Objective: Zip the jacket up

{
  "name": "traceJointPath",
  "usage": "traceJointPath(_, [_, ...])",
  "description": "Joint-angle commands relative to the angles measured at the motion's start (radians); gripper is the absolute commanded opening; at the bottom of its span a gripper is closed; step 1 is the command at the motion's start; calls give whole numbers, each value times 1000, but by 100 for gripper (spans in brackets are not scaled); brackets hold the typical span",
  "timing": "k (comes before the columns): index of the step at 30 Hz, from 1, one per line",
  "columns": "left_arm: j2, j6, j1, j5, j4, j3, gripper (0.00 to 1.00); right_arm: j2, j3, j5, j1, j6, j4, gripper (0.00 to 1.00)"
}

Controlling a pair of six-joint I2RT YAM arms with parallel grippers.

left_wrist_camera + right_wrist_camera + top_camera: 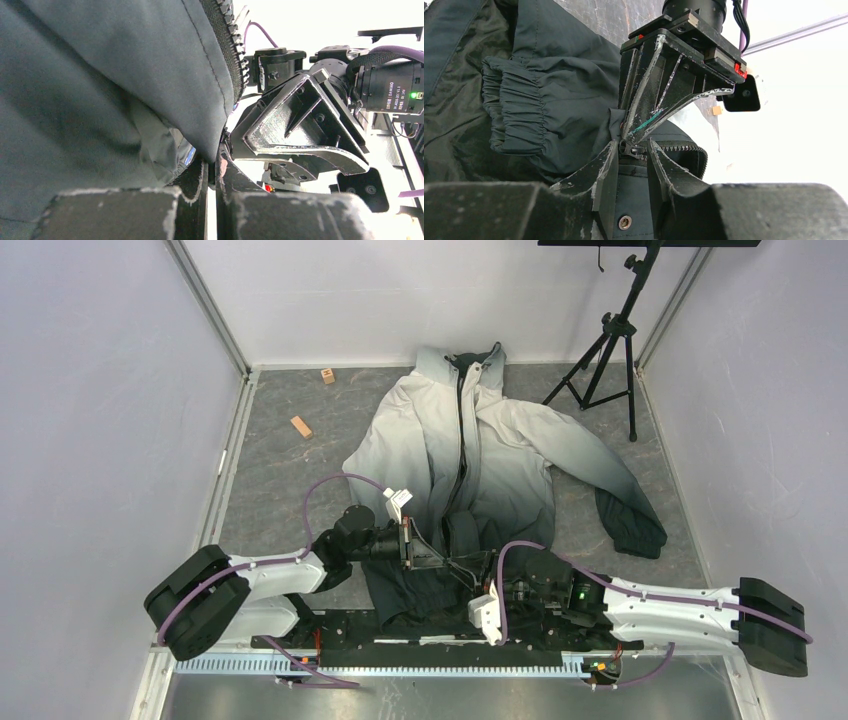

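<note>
Pale grey fading to black, the jacket [500,440] lies flat on the table [280,490] ahead of both grippers, its collar farthest from them and its hem under their fingertips. Its zipper [462,420] runs away up the front. The slider [630,149] sits at the hem, between the right gripper's [633,146] fingertips. Those jaws stand narrowly apart around it, and I cannot tell whether they bite. The left gripper [624,132], just above the slider, is pinched onto the hem fabric beside the teeth. As I judge it, the left should hold the hem taut while the right grips the slider squarely and draws it straight toward the collar, without twisting.
</note>
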Motion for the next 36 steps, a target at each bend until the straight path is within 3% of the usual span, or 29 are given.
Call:
traceJointPath(1, [-12,-26,0,23,37,-3,2,-1,-5,8,7,13,74,31])
traceJointPath(13, [-8,-25,0,23,39,-3,2,-11,13,-1,7,46,33,19])
traceJointPath(21, [-7,-25,0,25,39,-3,2,12,42,6,8,95,10,0])
traceJointPath(29, [-1,-25,0,25,38,-3,2,21,68,40,7,144,2,0])
traceJointPath(32, [1,-25,-2,27,37,0,2,11,58,52,7,155,26,11])
traceJointPath(36, [0,-26,-3,27,37,0,2,-2,49,59,7,166,36,15])
